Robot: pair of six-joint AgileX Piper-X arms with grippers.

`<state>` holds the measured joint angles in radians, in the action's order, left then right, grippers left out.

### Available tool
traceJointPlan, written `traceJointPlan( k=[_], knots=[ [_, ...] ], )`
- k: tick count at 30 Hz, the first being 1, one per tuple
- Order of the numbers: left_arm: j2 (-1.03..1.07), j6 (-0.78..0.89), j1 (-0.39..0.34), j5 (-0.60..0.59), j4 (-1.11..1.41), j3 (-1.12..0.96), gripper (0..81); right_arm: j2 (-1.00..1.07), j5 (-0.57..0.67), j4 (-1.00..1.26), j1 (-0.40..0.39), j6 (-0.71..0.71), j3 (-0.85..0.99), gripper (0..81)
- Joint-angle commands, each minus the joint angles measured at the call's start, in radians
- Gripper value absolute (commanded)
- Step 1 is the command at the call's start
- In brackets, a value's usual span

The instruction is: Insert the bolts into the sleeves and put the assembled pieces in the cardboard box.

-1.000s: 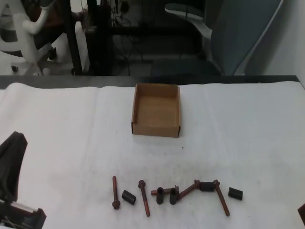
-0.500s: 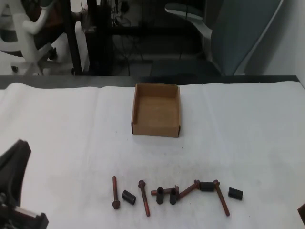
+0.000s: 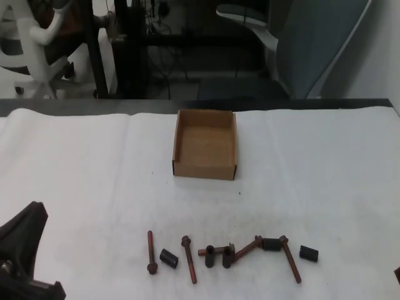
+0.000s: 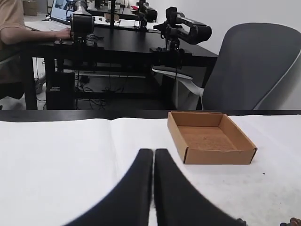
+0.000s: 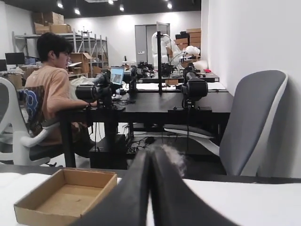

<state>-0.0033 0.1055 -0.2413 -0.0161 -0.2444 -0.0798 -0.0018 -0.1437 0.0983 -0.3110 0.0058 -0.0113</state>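
Note:
The open cardboard box point(image 3: 204, 169) stands mid-bench with nothing in it. Nearer the front lies a loose row of parts: copper-coloured bolts such as one point(image 3: 150, 250) at the left end, one point(image 3: 189, 259) beside it and one point(image 3: 290, 257) towards the right. Short black sleeves point(image 3: 168, 257) point(image 3: 308, 252) lie among them, and a bolt point(image 3: 247, 248) touches a sleeve point(image 3: 270, 244). My left gripper point(image 3: 28, 228) point(image 4: 154, 151) is shut on nothing at the front left corner, far from the parts. My right gripper point(image 5: 151, 150) is also shut and holds nothing. The box shows ahead of each gripper point(image 4: 218, 155) point(image 5: 61, 207).
White cloth point(image 3: 325, 175) covers the bench. Its far edge runs just behind the box, with an office chair point(image 3: 312, 50) and black desks beyond it. Open cloth lies on both sides of the box and between the box and the row of parts.
My left gripper has drawn back toward the front left corner of the bench. The bolts, sleeves and box have not moved.

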Motion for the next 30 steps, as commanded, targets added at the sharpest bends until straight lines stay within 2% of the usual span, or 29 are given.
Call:
traceJointPlan(
  k=[1, 6, 9, 14, 16, 19, 22, 26, 27, 29, 30],
  knots=[
    [0.003, 0.008, 0.000, 0.006, -0.018, -0.003, 1.8, 0.002, 0.004, -0.023, -0.001, 0.147, 0.011, 0.4],
    [0.003, 0.008, 0.000, -0.016, -0.021, -0.003, 1.8, 0.002, 0.000, -0.092, -0.001, 0.386, 0.011, 0.4],
    [0.003, 0.011, 0.000, -0.018, -0.021, -0.003, 1.8, 0.002, 0.014, -0.077, -0.001, 0.447, 0.011, 0.4],
    [0.003, 0.011, 0.000, -0.025, -0.021, -0.003, 1.8, 0.002, 0.013, -0.169, 0.001, 0.410, 0.011, 0.4],
    [0.003, 0.011, 0.000, -0.042, -0.021, -0.003, 1.8, 0.002, 0.052, -0.259, 0.002, 0.348, 0.011, 0.4],
    [0.003, 0.000, 0.000, -0.086, -0.023, -0.003, 1.8, 0.002, 0.180, -0.408, 0.002, 0.208, 0.011, 0.4],
    [0.003, -0.001, 0.000, -0.121, -0.040, -0.003, 1.8, 0.002, 0.298, -0.454, 0.002, 0.196, 0.011, 0.4],
    [0.003, 0.051, 0.000, -0.151, -0.103, -0.003, 1.8, 0.002, 0.308, -0.484, 0.002, 0.196, 0.011, 0.4],
    [0.003, 0.075, 0.000, -0.151, -0.096, -0.003, 1.8, 0.002, 0.308, -0.495, 0.002, 0.196, 0.011, 2.2],
    [0.003, 0.100, 0.000, -0.191, -0.096, -0.003, 1.8, 0.002, 0.308, -0.498, 0.000, 0.239, 0.011, 14.1],
    [0.003, 0.120, 0.000, -0.240, -0.102, -0.003, 1.8, 0.002, 0.308, -0.495, 0.000, 0.243, 0.011, 23.4]
  ],
)
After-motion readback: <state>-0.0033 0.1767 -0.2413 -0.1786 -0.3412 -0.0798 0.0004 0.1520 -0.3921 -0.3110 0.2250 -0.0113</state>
